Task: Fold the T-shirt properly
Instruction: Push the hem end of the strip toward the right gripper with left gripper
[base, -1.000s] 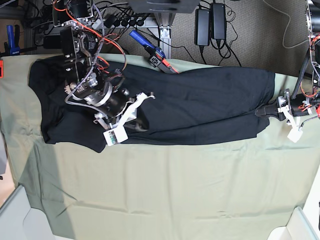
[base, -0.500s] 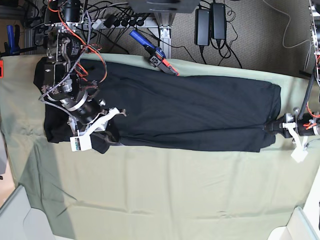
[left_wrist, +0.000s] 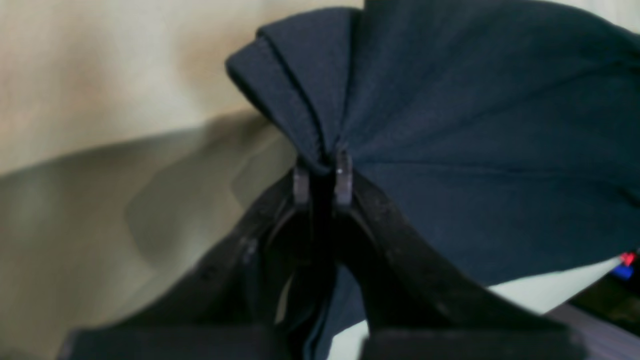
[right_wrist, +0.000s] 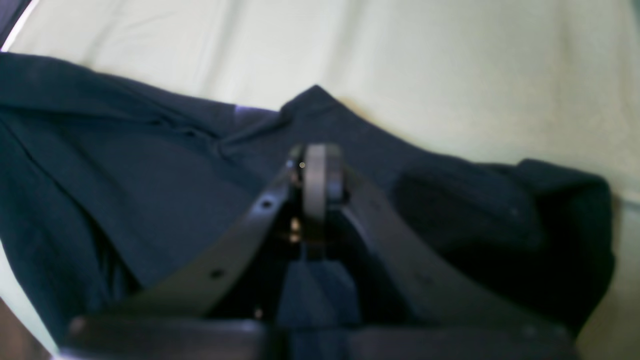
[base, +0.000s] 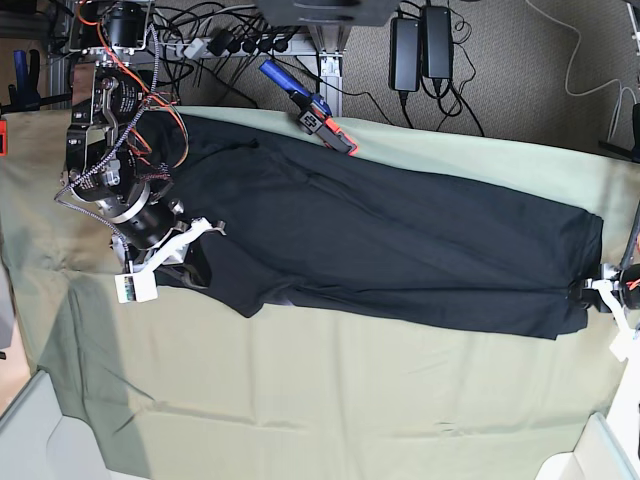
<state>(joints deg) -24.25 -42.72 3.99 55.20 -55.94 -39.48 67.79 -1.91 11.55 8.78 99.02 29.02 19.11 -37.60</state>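
Observation:
The black T-shirt (base: 400, 250) lies stretched into a long band across the pale green sheet (base: 330, 400). At its left end in the base view my right gripper (base: 190, 265) is shut on a bunched edge. The right wrist view shows the closed right gripper (right_wrist: 315, 167) pressed into dark T-shirt (right_wrist: 150, 175) folds. At the far right end my left gripper (base: 592, 293) pinches the cloth. In the left wrist view the left gripper (left_wrist: 322, 172) is shut on a gathered corner of the T-shirt (left_wrist: 475, 125), which fans out in pleats above the sheet (left_wrist: 100, 100).
A blue and red clamp tool (base: 312, 108) lies at the back edge of the sheet. Power adapters (base: 420, 45) and cables sit on the floor behind. White bins stand at the front left (base: 40, 430) and front right (base: 590, 450) corners.
Both arms have pulled apart: the right gripper went left, the left gripper went right and slightly toward the front. The T-shirt is now drawn out longer and flatter.

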